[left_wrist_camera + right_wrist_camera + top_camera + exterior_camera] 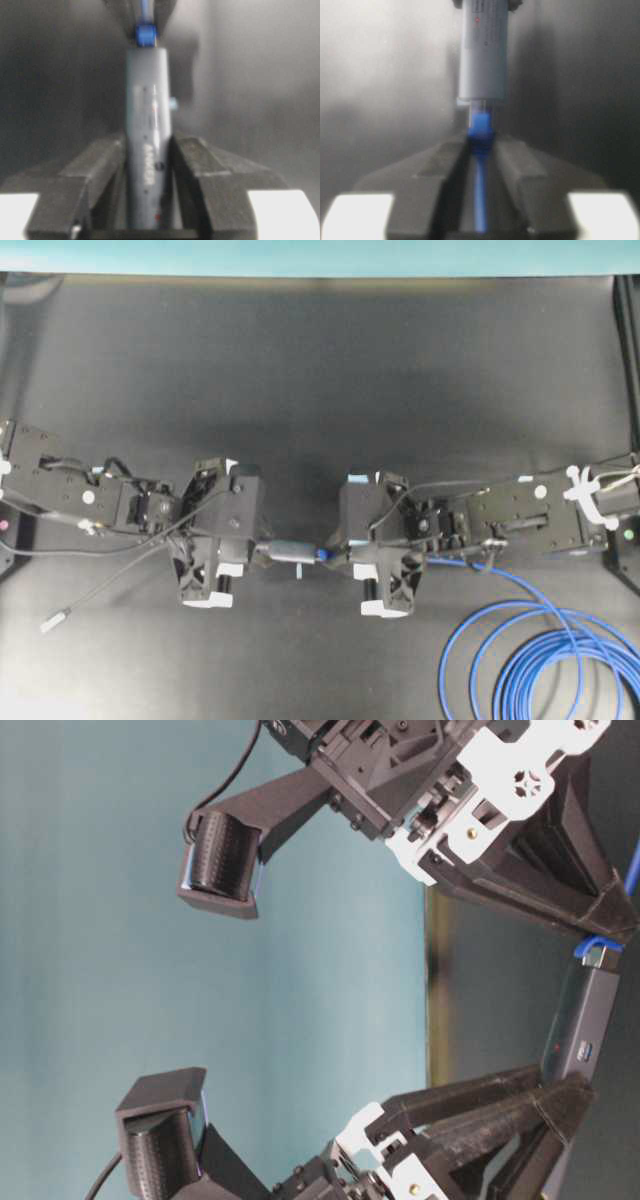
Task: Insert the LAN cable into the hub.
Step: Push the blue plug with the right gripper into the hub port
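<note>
Now the left tool (pixel 250 552) clamps the hub (pixel 285 551), its long axis in line with the LAN cable (pixel 481 131) plug gripped by the right tool (pixel 345 554).

Slim grey metallic hub (pixel 149 150): near end hidden between left gripper (pixel 147 165) fingers, label blurred, only "ANKER" legible. Bright-blue LAN cable (pixel 480 165): clear plug tip inside the hub's port, depth can't tell. Cable coil (pixel 560 665) cut off by overhead bottom and right edges. Table-level: hub's (pixel 585 1030) lower end hidden behind finger.
</note>
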